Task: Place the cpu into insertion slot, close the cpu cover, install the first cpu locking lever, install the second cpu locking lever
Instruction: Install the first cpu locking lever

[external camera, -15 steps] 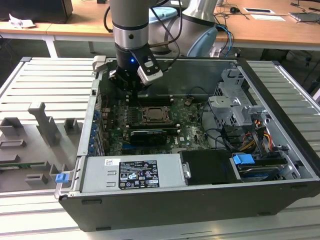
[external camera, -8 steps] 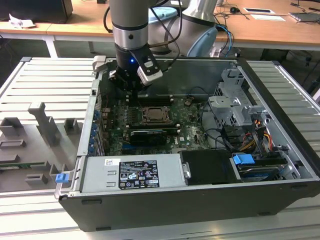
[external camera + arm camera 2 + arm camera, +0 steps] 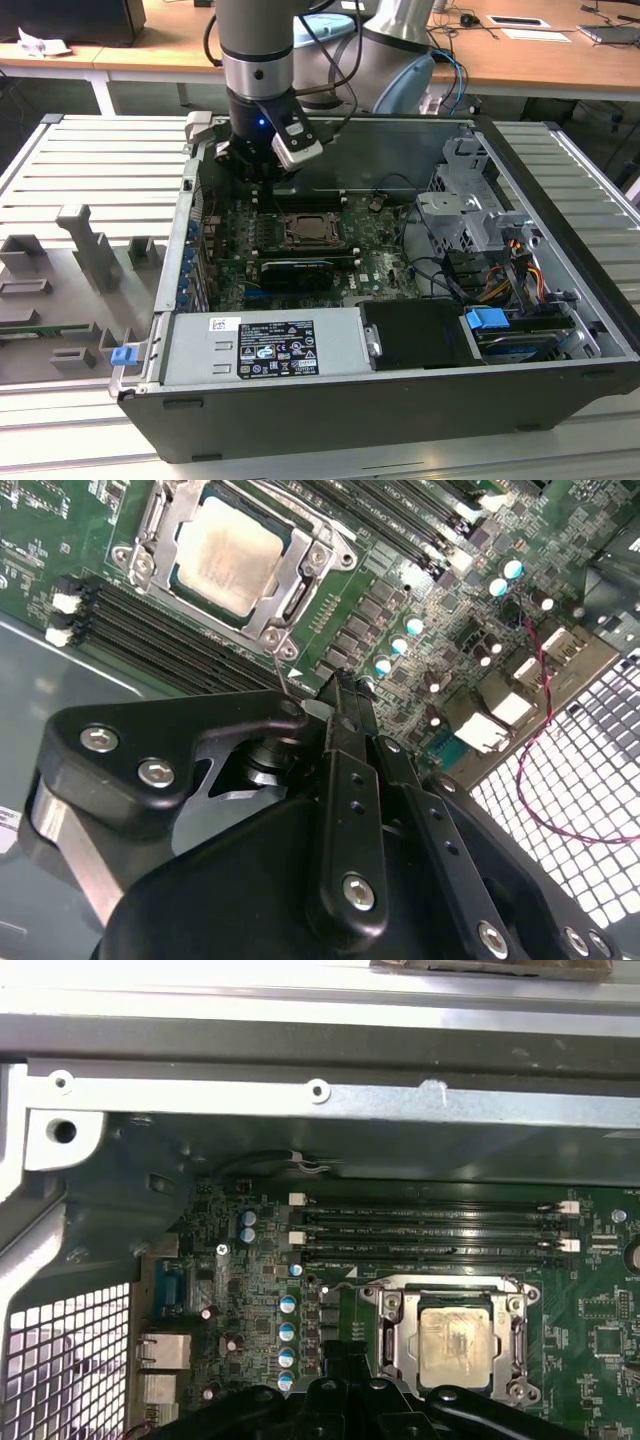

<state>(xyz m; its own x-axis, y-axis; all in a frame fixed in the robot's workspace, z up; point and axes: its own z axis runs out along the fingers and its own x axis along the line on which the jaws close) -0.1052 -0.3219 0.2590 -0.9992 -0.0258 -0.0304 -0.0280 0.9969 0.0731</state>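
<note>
The cpu (image 3: pixel 228 555) (image 3: pixel 455 1338), a pale square chip, lies flat in the insertion slot (image 3: pixel 310 232) on the green board. The cpu cover (image 3: pixel 300 588) (image 3: pixel 400 1332), a silver frame, lies down around it with the chip showing through its window. A thin wire locking lever (image 3: pixel 283 675) sticks up from the socket's corner. My gripper (image 3: pixel 340 695) (image 3: pixel 345 1358) (image 3: pixel 265 185) hangs just beside that corner, its black fingers pressed together, the tip close to the lever's free end. Whether it touches the lever I cannot tell.
The open computer case (image 3: pixel 420 400) rests on a ribbed metal table. Memory slots (image 3: pixel 430 1230) run beside the socket. A grey power supply (image 3: pixel 265 345) sits at the front, and a drive cage (image 3: pixel 470 210) with cables on the exterior view's right. Grey fixtures (image 3: pixel 85 245) stand on the exterior view's left.
</note>
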